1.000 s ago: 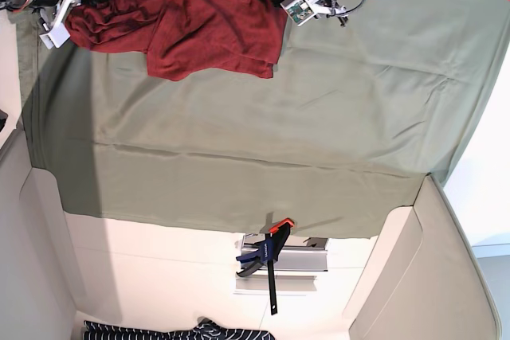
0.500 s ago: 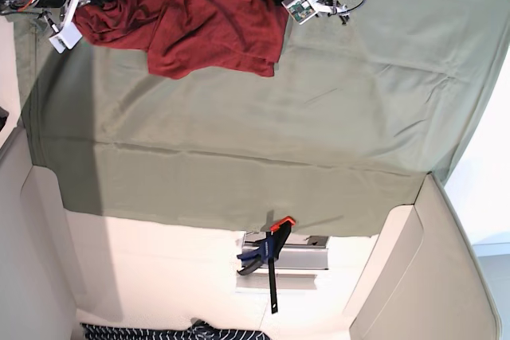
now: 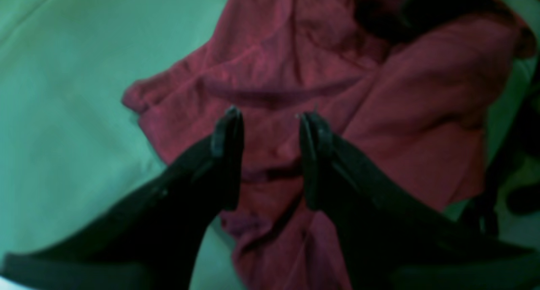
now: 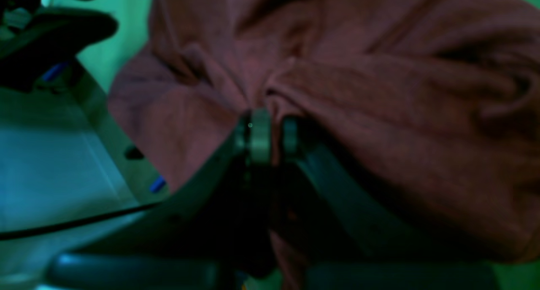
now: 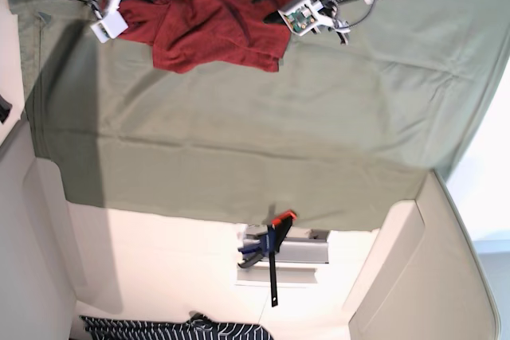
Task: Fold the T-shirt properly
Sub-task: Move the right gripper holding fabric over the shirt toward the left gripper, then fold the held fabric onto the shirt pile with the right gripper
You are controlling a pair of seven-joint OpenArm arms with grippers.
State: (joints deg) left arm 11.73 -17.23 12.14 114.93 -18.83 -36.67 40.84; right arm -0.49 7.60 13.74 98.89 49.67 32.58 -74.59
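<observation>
T-shirt [image 5: 215, 25]: red cloth, matt, soft, creased. Bench cover [image 5: 279, 133]: olive cloth, matt, smooth, faintly wrinkled. Clamp [image 5: 269, 254]: black bar, orange and blue plastic grips.

The T-shirt [image 5: 215, 13] is cut off at the base view's top edge; the striped cloth [image 5: 159, 329] is cropped below and cannot be identified.

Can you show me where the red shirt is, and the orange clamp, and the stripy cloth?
Crumpled red T-shirt [image 5: 211, 21]: base view, middle of fabric.
Orange-and-black bar clamp [image 5: 273, 276]: base view, black bar.
Dark striped cloth [image 5: 159, 330]: base view, its middle.
</observation>
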